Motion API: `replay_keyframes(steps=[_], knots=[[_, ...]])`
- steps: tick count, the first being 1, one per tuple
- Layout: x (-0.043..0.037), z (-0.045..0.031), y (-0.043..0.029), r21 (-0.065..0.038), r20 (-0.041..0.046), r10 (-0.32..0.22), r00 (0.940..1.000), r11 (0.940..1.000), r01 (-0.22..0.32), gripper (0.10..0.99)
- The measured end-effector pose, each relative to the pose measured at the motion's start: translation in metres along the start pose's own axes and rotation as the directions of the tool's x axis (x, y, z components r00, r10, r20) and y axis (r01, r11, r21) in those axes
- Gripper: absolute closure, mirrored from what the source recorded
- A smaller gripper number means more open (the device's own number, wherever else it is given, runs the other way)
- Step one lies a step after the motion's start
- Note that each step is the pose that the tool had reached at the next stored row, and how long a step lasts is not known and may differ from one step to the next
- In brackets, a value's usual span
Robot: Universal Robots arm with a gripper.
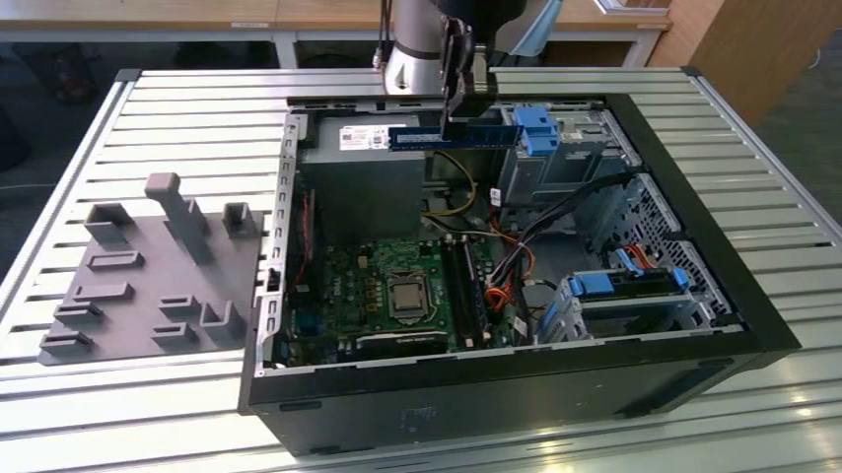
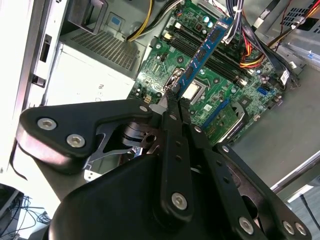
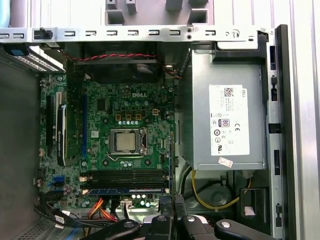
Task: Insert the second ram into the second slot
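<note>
While hovering over the open computer case (image 1: 526, 399), the end effector (image 1: 456, 116) is gripping the second ram (image 1: 428, 138), holding it well above the motherboard (image 1: 349, 286).

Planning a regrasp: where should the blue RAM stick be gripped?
Pinch the RAM stick across its two flat faces at the upper long edge, coming from above; it is thin, and its lower edge should stay free. The gripper holds it so.

Gripper (image 2: 172, 94), seemingly clamped, pointing down
</note>
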State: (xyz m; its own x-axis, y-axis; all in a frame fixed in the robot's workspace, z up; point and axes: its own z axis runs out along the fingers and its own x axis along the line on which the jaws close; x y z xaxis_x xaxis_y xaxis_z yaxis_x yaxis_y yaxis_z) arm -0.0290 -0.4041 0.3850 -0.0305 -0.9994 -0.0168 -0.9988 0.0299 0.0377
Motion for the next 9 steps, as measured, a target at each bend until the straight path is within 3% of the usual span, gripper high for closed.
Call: replay_keyframes(steps=[9], knots=[[0.0, 0.0, 0.0, 0.0, 0.0003, 0.01, 0.9999, 0.9999, -0.01, 0.953]])
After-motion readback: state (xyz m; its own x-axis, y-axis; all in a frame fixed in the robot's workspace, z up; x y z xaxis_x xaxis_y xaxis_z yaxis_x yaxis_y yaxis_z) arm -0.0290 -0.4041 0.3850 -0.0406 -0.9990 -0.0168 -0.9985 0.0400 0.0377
